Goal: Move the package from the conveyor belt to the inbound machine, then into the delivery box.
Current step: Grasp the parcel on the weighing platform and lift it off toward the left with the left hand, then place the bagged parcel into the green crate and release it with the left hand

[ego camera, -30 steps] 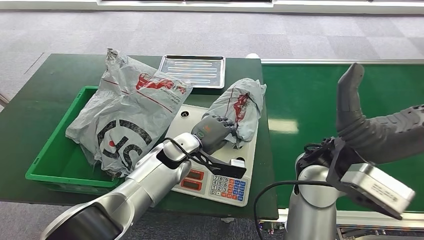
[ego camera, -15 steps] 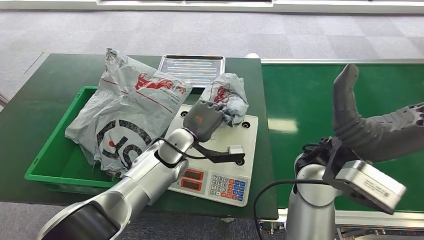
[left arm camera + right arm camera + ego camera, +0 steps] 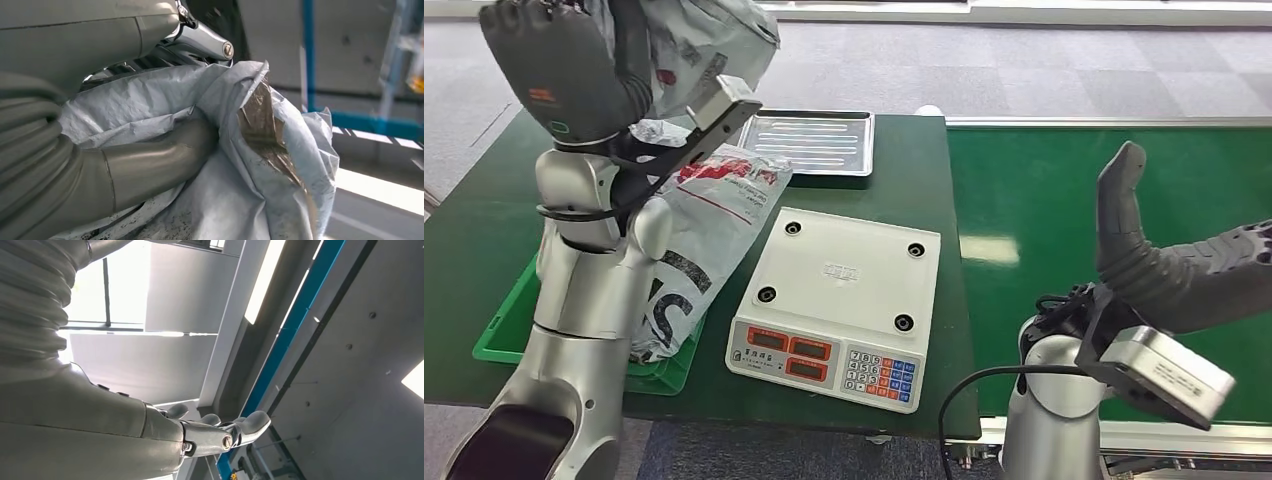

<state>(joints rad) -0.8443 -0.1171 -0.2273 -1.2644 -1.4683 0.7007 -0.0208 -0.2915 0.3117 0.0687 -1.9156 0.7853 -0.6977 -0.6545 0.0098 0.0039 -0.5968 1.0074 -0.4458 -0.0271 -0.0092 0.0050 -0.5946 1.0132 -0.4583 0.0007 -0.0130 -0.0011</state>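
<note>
**Left hand holds the package high above the green bin; scale bare**

Far left, head view: the left arm stands nearly upright, and the left hand (image 3: 559,65) is raised to the top of the picture with its back toward the camera. Its fingers are wrapped around the grey plastic package (image 3: 699,45), which is well clear of the table. In the left wrist view the thick grey thumb (image 3: 150,162) presses into the crumpled wrap of the package (image 3: 270,165), and the film bulges out on both sides of it.

Below the raised hand, a green bin (image 3: 509,325) sits on the dark green table (image 3: 484,190). A large grey mailing bag (image 3: 699,225) with red and black print lies partly in the bin, its upper end spilling over the rim toward the scale.

Centre: a white scale (image 3: 844,290) with a flat platform, red displays and a keypad on its near edge. Nothing rests on the platform. Behind it lies a metal tray (image 3: 809,140), near the table's far edge.

Right: the green conveyor belt (image 3: 1044,200) runs beside the table. The right hand (image 3: 1169,265) hovers above it, thumb pointing up, fingers apart and lightly curled, holding nothing. The right wrist view confirms the fingers (image 3: 252,422) are loose and apart.
</note>
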